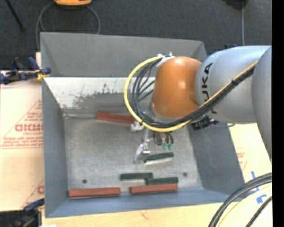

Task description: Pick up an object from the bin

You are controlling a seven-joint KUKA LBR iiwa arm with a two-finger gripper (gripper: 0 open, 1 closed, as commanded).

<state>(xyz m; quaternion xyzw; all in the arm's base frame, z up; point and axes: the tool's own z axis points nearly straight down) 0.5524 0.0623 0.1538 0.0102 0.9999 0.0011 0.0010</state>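
Note:
My gripper (143,151) hangs under the orange wrist cover, low over the middle right of the bin floor. Right beside it, to the right, lies a dark green flat bar (159,159) with a pale edge, slightly tilted; its left end is at the gripper's tip, and I cannot tell whether they touch. Just in front of it, two more dark green bars (136,176) (163,179) lie end to end on the floor.
Two red-brown bars (93,192) (154,188) lie along the front wall. Another red-brown bar (114,118) rests by the back wall, partly under the cables. The arm and its cover hide the right rear of the bin.

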